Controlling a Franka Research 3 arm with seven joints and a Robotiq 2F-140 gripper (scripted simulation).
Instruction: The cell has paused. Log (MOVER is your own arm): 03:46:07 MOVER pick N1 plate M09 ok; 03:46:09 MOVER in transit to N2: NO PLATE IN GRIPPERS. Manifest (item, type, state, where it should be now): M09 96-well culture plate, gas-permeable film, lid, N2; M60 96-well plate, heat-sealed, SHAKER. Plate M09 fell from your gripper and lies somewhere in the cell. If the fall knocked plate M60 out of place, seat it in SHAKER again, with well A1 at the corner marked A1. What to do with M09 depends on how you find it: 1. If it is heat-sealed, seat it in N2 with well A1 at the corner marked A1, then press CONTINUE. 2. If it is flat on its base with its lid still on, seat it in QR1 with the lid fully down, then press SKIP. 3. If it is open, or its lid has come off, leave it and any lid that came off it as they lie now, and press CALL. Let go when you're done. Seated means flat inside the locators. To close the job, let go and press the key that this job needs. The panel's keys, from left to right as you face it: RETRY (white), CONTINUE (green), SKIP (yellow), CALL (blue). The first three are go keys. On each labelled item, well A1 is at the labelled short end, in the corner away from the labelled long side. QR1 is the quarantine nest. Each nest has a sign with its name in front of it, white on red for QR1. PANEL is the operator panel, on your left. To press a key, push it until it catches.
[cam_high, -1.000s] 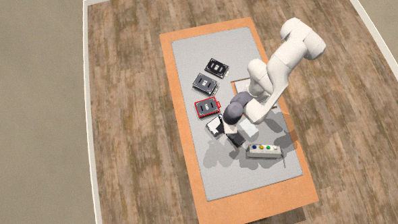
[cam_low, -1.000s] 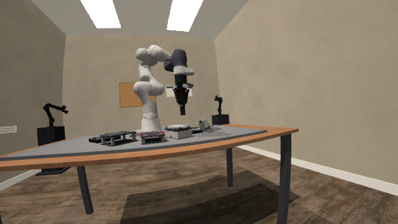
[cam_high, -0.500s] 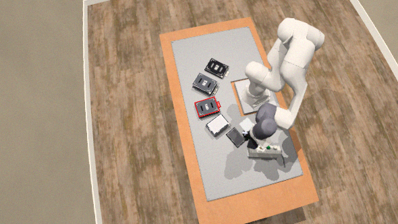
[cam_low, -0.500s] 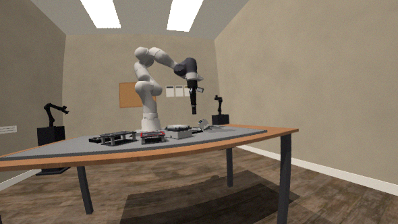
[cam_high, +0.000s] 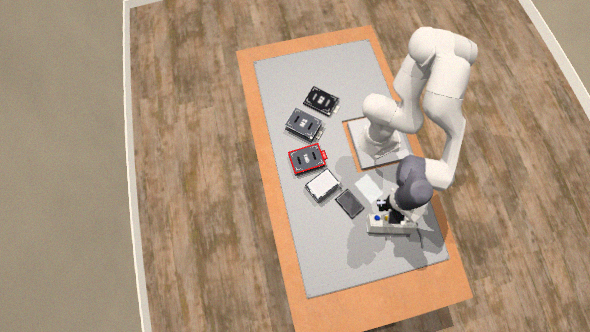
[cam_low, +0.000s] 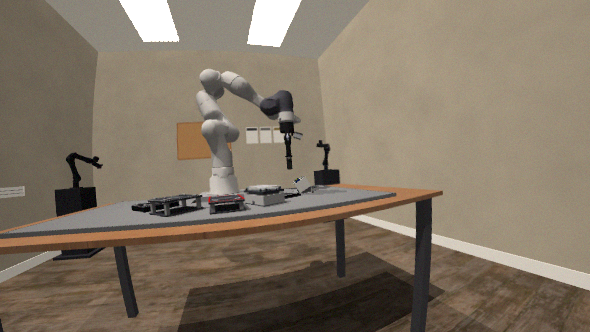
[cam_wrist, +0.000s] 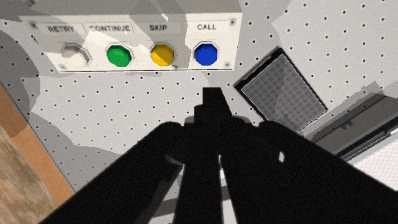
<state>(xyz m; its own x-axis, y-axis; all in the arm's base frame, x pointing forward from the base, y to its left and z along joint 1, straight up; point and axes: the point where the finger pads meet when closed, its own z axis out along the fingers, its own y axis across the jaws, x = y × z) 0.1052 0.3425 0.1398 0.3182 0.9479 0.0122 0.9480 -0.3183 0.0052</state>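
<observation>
The gripper (cam_wrist: 212, 92) is hovering above the operator panel (cam_wrist: 140, 44), its jaws pressed fully together and carrying nothing. The fingertips are pointing at the mat just short of the panel's front, roughly in line with the blue key (cam_wrist: 205, 54). The panel's labels are reading RETRY, CONTINUE, SKIP and CALL over a white key (cam_wrist: 75, 52), a green key (cam_wrist: 119, 55), a yellow key (cam_wrist: 162, 54) and the blue one.

Just beside the panel's CALL end, plate M09 (cam_wrist: 282, 92) is lying on the mat with its well grid showing. A pale flat rectangle (cam_high: 368, 187), apparently its lid, is resting apart from it. That is pointing to the open-plate rule, so the closing press is the step in hand, and the next move calls for lowering onto CALL until it catches.

Farther from the panel, plate M60 (cam_high: 322, 185) is sitting on the shaker, looking square. The red-framed nest (cam_high: 306, 158) beyond it is standing vacant.
</observation>
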